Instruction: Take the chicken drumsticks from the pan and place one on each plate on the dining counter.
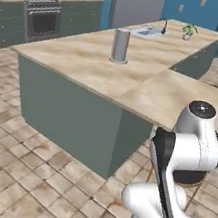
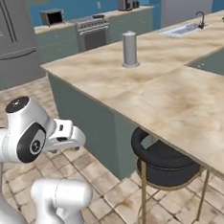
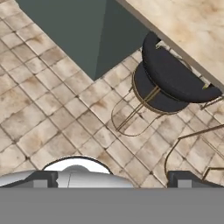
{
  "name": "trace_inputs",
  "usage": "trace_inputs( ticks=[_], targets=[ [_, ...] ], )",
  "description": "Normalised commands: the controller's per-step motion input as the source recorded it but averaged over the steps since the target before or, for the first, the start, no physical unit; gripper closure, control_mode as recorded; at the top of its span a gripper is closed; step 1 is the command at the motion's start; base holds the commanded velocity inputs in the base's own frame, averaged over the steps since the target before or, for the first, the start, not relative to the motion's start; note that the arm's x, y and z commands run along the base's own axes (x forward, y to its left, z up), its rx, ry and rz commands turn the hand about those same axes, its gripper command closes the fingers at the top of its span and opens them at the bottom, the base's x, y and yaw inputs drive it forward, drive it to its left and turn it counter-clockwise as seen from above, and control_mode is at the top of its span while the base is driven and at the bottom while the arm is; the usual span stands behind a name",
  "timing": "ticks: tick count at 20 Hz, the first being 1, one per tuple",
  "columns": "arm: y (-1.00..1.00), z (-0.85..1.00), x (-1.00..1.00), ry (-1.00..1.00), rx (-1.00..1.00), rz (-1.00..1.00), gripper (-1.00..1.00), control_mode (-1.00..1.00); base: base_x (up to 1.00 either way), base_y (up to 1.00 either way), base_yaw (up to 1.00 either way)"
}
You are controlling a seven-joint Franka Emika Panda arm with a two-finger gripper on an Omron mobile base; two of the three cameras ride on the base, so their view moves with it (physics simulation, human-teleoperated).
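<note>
Gripper (image 3: pixel 112 179) wide open – empty, above tiled floor (image 3: pixel 48 109), round black-cushioned stool (image 3: pixel 170 81), marbled beige dining counter (image 3: pixel 188 26).

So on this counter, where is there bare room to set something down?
Bare marble lies all around the steel canister and along the dining counter above the stool. Only the far end is busy, with the sink and plant.

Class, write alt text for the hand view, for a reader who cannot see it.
Looking down at a black-cushioned stool with thin gold legs on a beige tiled floor, tucked under the edge of a tan marble-patterned counter with grey-green side panels. The open gripper holds nothing.
</note>
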Motion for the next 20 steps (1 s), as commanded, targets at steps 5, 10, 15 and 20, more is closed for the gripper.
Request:
trace_inputs(
  ticks=[5,10,15,20],
  targets=[
    [0.0,0.0,0.0,0.0,0.0,0.0,-1.0,1.0,1.0,1.0,-0.21],
    [0.0,0.0,0.0,0.0,0.0,0.0,-1.0,1.0,1.0,1.0,-0.21],
    [0.0,0.0,0.0,0.0,0.0,0.0,-1.0,1.0,1.0,1.0,-0.22],
    [0.0,0.0,0.0,0.0,0.0,0.0,-1.0,1.0,1.0,1.0,-0.19]
  ],
)
